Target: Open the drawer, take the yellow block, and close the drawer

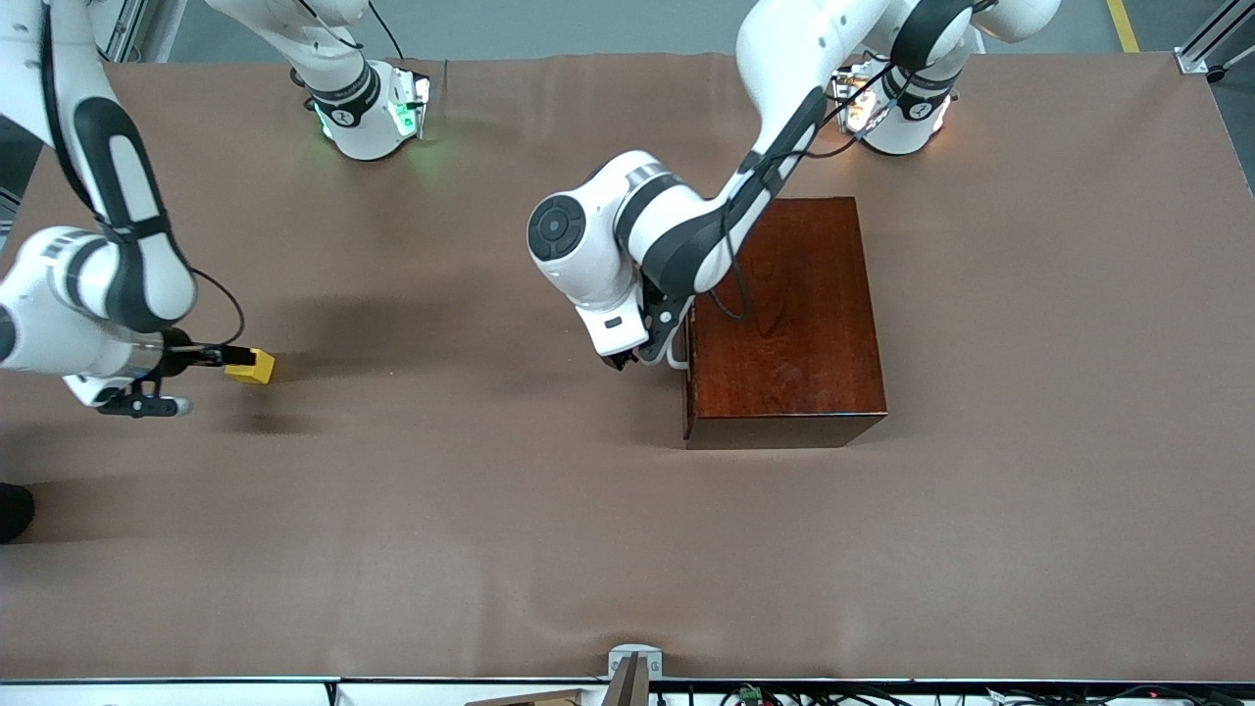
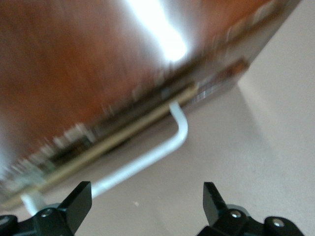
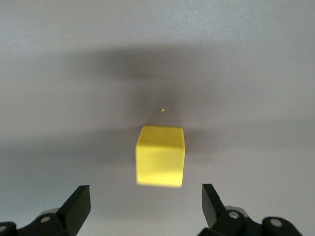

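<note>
The yellow block (image 1: 251,366) (image 3: 160,156) lies on the brown tablecloth toward the right arm's end of the table. My right gripper (image 1: 218,359) (image 3: 146,196) is open just short of the block, with nothing between its fingers. The dark wooden box (image 1: 789,314) stands toward the left arm's end. Its drawer looks pushed in, and the white handle (image 1: 677,355) (image 2: 147,160) sticks out from the front. My left gripper (image 1: 627,361) (image 2: 147,194) hovers open right at the handle without gripping it. One end of the bar passes close to one fingertip (image 2: 78,196).
The brown cloth (image 1: 490,510) covers the whole table. Both arm bases (image 1: 368,113) stand along the edge farthest from the front camera. A small mount (image 1: 632,672) sits at the nearest table edge.
</note>
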`<state>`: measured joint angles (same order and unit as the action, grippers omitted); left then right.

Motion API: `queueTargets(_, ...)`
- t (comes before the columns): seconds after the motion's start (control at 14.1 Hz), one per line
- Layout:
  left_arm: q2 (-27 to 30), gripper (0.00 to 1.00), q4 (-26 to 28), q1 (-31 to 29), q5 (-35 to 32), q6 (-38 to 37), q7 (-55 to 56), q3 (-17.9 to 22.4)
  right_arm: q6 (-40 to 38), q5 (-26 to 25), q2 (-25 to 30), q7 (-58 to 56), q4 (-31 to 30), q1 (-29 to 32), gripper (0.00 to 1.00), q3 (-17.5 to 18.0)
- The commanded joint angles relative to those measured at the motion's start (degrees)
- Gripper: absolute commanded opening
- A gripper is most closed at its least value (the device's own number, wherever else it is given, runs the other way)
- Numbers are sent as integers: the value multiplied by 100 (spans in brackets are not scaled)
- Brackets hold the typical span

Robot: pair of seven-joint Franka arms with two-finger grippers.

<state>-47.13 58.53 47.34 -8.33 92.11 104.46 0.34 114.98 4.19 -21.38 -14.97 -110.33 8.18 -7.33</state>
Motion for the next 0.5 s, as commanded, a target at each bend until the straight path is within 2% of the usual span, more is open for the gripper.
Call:
queueTargets(0.0,869,100,114,-356,-108,-544,-1161,27,-1062,29,179,64,729,114,100,100)
queueTargets(0.21,1748,100,176,-961,198,-1063,-2268,-8,-2196,38,205,64,1591,105,100,100)
queueTargets(0.43,2356,100,185,-1901,551,-1169,-4067,-8,-2699,38,397,55,2014,96,100,100)
